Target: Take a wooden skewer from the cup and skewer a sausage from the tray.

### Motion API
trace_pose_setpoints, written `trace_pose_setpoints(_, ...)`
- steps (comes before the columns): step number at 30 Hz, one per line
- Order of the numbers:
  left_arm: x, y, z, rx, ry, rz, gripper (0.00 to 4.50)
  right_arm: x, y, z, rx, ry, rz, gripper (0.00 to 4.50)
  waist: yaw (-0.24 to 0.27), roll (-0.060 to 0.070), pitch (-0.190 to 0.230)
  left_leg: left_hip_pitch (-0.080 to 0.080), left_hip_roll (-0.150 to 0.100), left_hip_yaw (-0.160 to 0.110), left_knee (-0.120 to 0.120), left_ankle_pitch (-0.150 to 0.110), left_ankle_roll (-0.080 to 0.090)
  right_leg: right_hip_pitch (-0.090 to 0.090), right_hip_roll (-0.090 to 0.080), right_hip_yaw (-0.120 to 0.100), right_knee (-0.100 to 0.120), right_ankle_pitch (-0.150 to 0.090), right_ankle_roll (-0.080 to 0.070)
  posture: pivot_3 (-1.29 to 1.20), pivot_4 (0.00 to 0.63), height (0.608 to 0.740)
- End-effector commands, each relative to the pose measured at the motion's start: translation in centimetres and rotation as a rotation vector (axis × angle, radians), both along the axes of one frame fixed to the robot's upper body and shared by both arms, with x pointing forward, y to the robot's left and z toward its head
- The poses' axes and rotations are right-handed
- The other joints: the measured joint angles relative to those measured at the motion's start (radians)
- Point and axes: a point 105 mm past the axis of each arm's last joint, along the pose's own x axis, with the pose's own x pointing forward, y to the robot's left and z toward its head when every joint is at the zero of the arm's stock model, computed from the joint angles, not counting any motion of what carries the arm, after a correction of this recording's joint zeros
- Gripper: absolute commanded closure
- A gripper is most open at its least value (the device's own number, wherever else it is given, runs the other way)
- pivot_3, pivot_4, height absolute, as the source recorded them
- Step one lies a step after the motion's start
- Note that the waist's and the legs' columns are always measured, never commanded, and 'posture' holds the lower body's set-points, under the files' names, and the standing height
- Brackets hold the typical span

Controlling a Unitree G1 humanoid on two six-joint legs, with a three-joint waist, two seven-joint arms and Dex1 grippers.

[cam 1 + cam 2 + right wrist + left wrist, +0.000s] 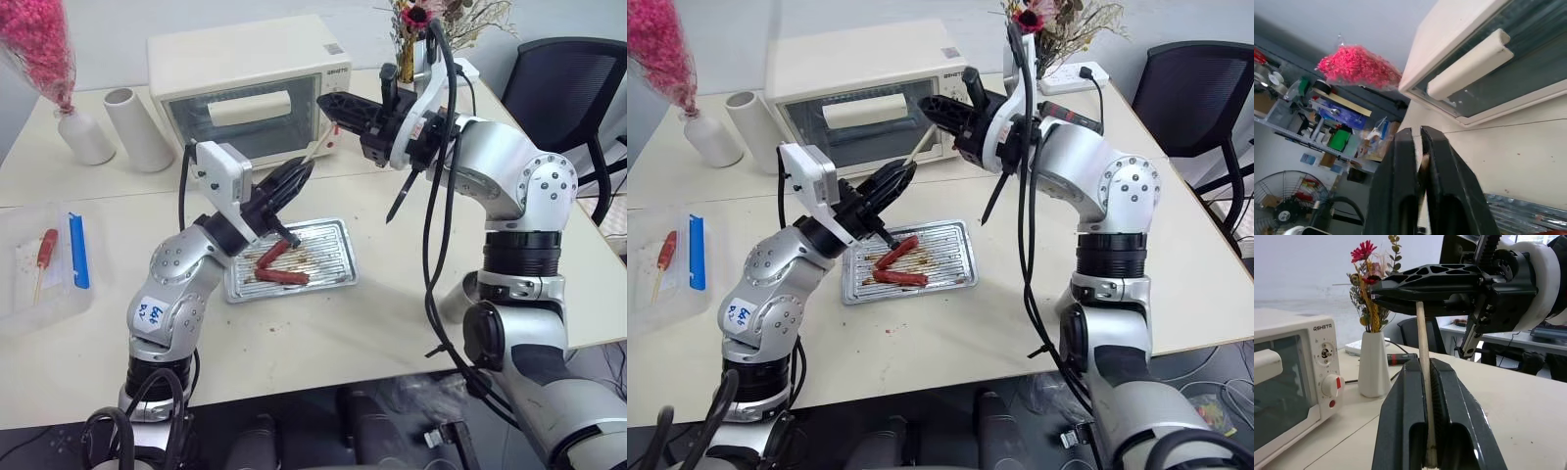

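The oven fills the upper middle of the left eye frame, with the table spreading below it. At frame centre sits the tray, holding two sausages: one tilted on the other.

Above the tray's upper right, the skewer runs between both grippers. The left gripper has its fingers pressed together on the stick's lower end, plainly seen in the left wrist view. The right gripper, reaching in from the upper right, has its tips around the upper end; whether it pinches firmly or is loosening cannot be told.

Judged from this, the step in hand is a handover or re-grip of the skewer in mid-air; no sausage on the tray is pierced yet. The next move calls for one gripper to let go, then the holder to bring a free tip down and line it up along a sausage's axis.

The oven door lies close behind the grippers, limiting swing. At the upper left stand a white cylinder and a vase of pink flowers; a clear container with a blue strip lies at the left edge, well clear.
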Motion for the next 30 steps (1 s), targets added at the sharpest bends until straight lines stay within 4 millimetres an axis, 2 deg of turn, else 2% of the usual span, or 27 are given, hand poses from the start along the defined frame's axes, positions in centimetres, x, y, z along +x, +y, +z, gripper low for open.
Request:
trace_pose_setpoints(1,-0.8,0.9,2.1,-0.014,-0.091,0.019,4.50,0.0,-1.3,0.7,-0.008,-0.058,-0.017,3.02,0.000,0.000,0.000,0.000,0.000,0.000,0.000,0.000,0.000,0.000,0.000,0.000,0.000,0.000,0.000,0.00,0.150,0.740)
trace_pose_setpoints(4,-0.8,1.4,2.3,-0.005,-0.096,0.031,4.50,0.0,-1.9,0.1,-0.029,-0.071,-0.020,2.04,0.000,0.000,0.000,0.000,0.000,0.000,0.000,0.000,0.000,0.000,0.000,0.000,0.000,0.000,0.000,0.00,0.150,0.740)
trace_pose_setpoints(7,-0.7,2.0,2.4,0.004,-0.096,0.041,4.50,0.5,-3.4,-1.0,-0.067,-0.075,-0.041,1.02,0.003,0.000,0.000,0.000,0.000,0.000,0.000,0.000,0.000,0.000,0.000,0.000,-0.001,0.000,0.000,0.00,0.150,0.740)
trace_pose_setpoints(9,-0.7,2.5,2.5,0.013,-0.096,0.049,4.50,0.6,-4.4,-0.9,-0.097,-0.091,-0.053,0.40,0.005,0.000,0.000,0.000,-0.001,0.000,0.000,0.000,0.000,0.000,0.000,0.000,-0.001,0.000,0.001,0.00,0.150,0.740)
trace_pose_setpoints(13,-1.2,4.2,2.5,0.045,-0.080,0.065,4.50,-0.3,-5.0,0.4,-0.275,-0.206,-0.061,0.40,0.005,0.000,0.000,-0.001,-0.001,0.001,0.000,0.000,0.000,0.000,0.000,0.001,-0.002,0.001,0.001,0.00,0.150,0.740)
trace_pose_setpoints(17,-2.0,6.9,2.6,0.091,-0.054,0.114,4.50,-2.0,-5.0,1.6,-0.491,-0.370,-0.028,0.40,-0.001,0.000,0.000,0.000,0.001,0.001,-0.002,0.000,0.000,-0.002,0.002,0.001,-0.002,0.000,0.001,0.00,0.150,0.740)
trace_pose_setpoints(21,-3.4,9.5,1.8,0.172,-0.008,0.174,4.50,-2.8,-5.2,2.3,-0.772,-0.612,0.022,0.40,0.001,0.000,0.000,0.000,0.000,0.000,-0.002,0.000,0.000,0.000,0.002,0.000,-0.004,0.000,0.000,0.00,0.150,0.740)
trace_pose_setpoints(25,-5.2,11.4,0.6,0.241,0.054,0.227,4.50,-3.9,-4.2,1.8,-0.981,-0.828,0.211,0.40,-0.001,0.000,0.000,0.000,-0.001,0.002,-0.002,-0.001,0.002,0.001,0.001,0.000,-0.007,0.001,0.001,0.00,0.150,0.740)
trace_pose_setpoints(28,-6.2,12.5,0.1,0.268,0.082,0.266,4.50,-4.5,-3.0,0.6,-1.046,-0.894,0.334,0.40,0.001,0.000,0.000,0.001,0.000,0.002,-0.002,-0.002,0.002,0.001,0.000,0.000,-0.007,0.001,0.001,0.00,0.150,0.740)
trace_pose_setpoints(30,-7.1,13.3,-0.1,0.290,0.104,0.292,4.50,-4.5,-1.5,-0.5,-1.072,-0.914,0.380,0.40,-0.001,0.000,0.000,0.001,0.000,0.002,-0.002,-0.002,0.002,0.001,0.000,0.000,-0.006,0.001,0.001,0.00,0.150,0.740)
